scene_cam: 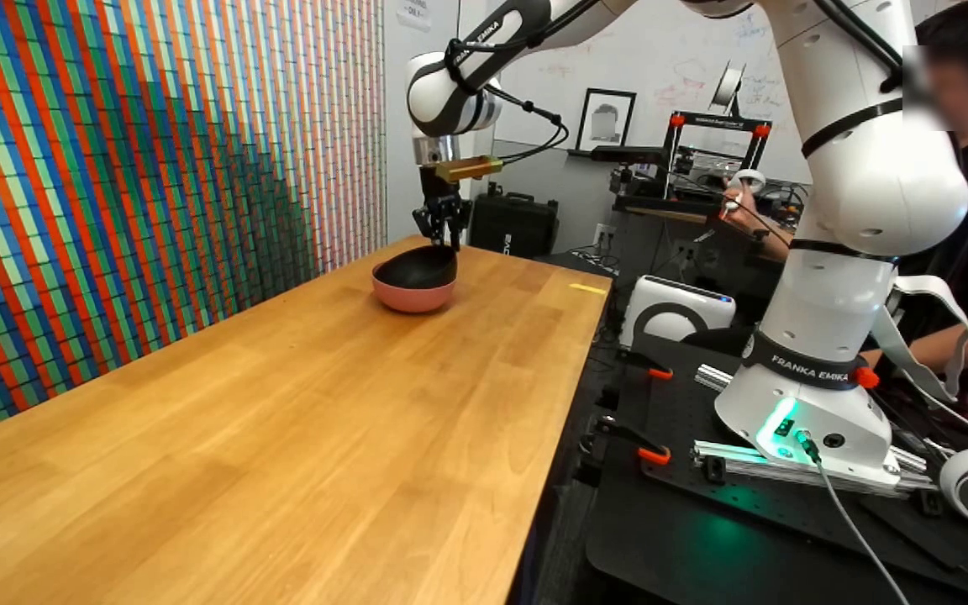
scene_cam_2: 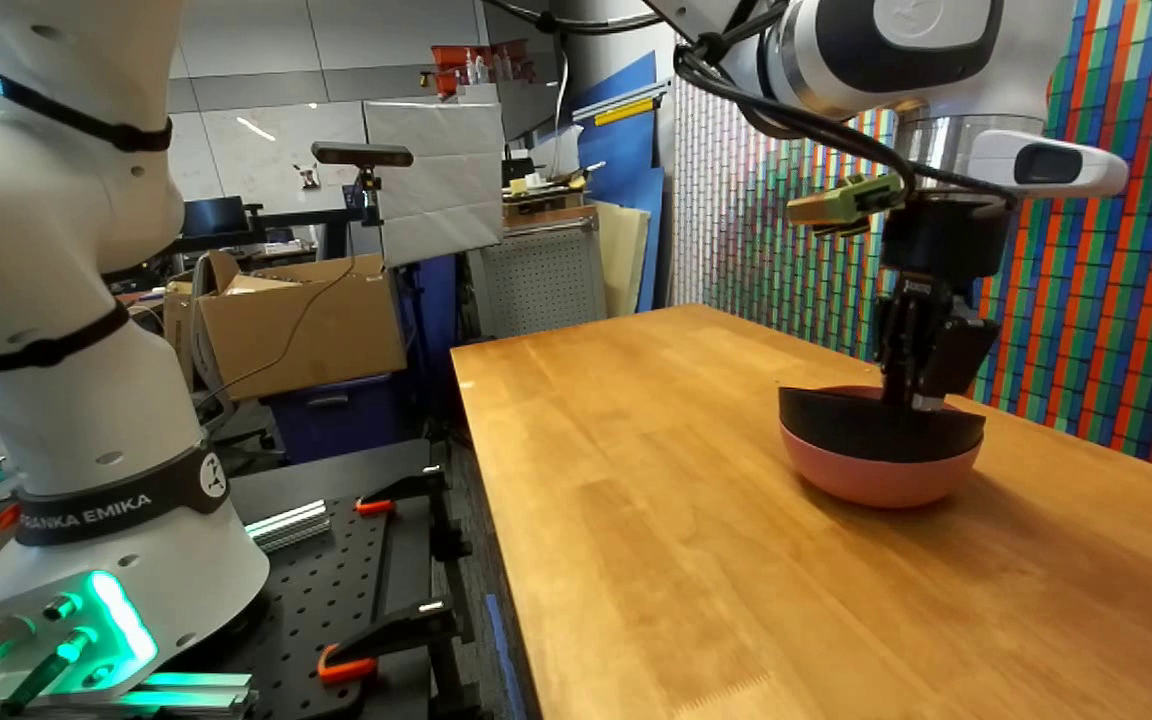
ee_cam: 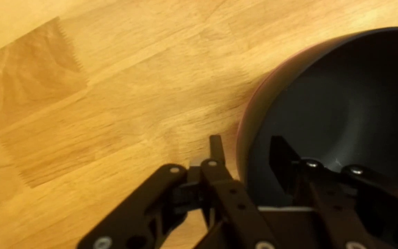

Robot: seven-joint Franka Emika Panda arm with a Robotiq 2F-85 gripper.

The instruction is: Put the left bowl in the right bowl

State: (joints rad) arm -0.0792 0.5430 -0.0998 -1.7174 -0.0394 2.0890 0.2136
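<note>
In an exterior view, a round matt black bowl [scene_cam: 417, 267] is sitting tilted inside a round reddish-brown bowl [scene_cam: 413, 300], which is resting toward the far end of the light wooden surface [scene_cam: 316, 420]. The black jointed hand [ee_cam: 246, 141] is standing with fingers parted, the black bowl's rim showing between them in the wrist view.

Table [scene_cam: 324, 437] was basically butcher-block wood. Pinkish terracotta bowl [scene_cam: 413, 300] sat right on it, plus a yellow strip [scene_cam: 587, 288] over near one edge.
</note>
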